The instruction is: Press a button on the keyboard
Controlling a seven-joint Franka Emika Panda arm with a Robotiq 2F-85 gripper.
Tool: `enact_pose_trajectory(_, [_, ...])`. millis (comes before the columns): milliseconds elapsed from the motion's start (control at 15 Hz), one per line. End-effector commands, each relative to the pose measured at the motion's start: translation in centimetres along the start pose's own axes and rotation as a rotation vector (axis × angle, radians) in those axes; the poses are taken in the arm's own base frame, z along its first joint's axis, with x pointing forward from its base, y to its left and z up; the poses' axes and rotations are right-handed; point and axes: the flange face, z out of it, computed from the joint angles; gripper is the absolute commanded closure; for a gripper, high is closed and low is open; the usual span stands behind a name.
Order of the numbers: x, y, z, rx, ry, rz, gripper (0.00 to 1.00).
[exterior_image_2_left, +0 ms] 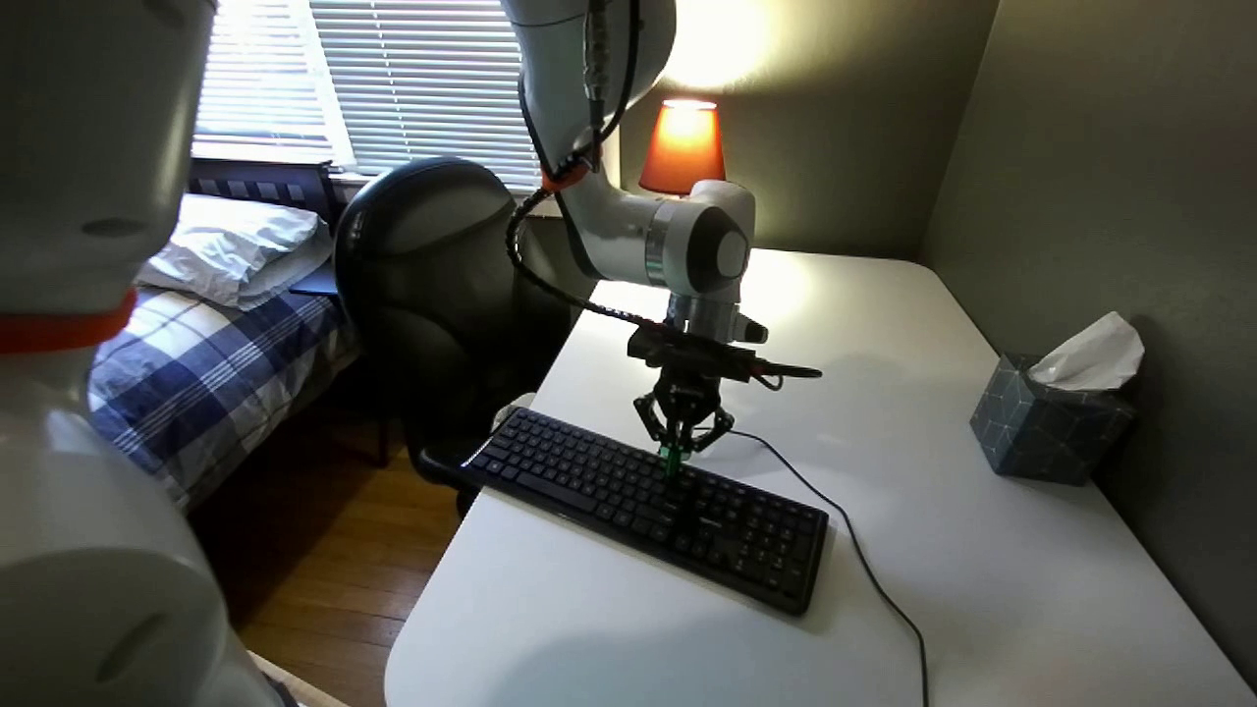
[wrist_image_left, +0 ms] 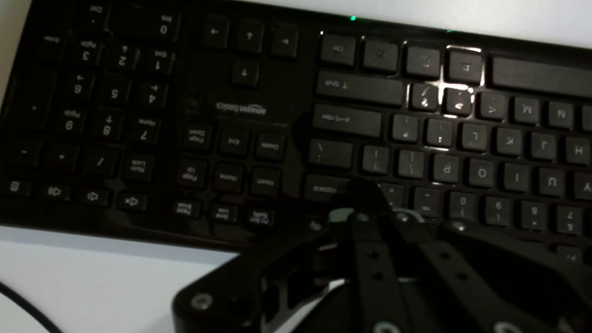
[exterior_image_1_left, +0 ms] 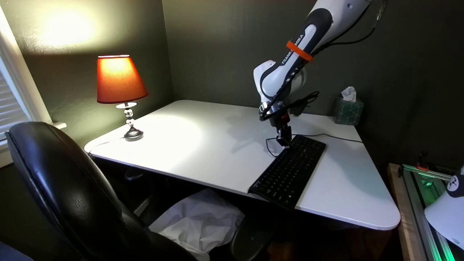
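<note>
The keyboard (exterior_image_1_left: 290, 172) is long, flat and black, with rows of small black keys. It lies on the white desk, also seen in an exterior view (exterior_image_2_left: 589, 483), and its near end reaches the desk's front edge. My gripper (exterior_image_2_left: 672, 469) points down over the keyboard's back edge in both exterior views. Its fingers are together with nothing visible between them. In the wrist view the keyboard (wrist_image_left: 245, 99) appears upside down, and my gripper (wrist_image_left: 370, 199) is over the backspace and equals keys. The dark fingertips partly hide these keys. I cannot tell whether they touch a key.
A thin black cable (exterior_image_2_left: 864, 560) runs from the keyboard across the white desk (exterior_image_1_left: 217, 145). A tissue box (exterior_image_1_left: 348, 110) stands at the desk's far right corner. A lamp with a red shade (exterior_image_1_left: 119, 79) stands at the left. A black chair (exterior_image_1_left: 72, 188) is by the front edge.
</note>
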Motion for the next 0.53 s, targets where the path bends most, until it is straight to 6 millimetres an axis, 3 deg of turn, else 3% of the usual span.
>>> enact_pose_trajectory(0, [0.34, -0.01, -0.09, 0.032, -0.007, -0.008, 1.0])
enact_pose_trajectory(467, [0.3, -0.09, -0.22, 0.036, 0.0, -0.007, 1.0])
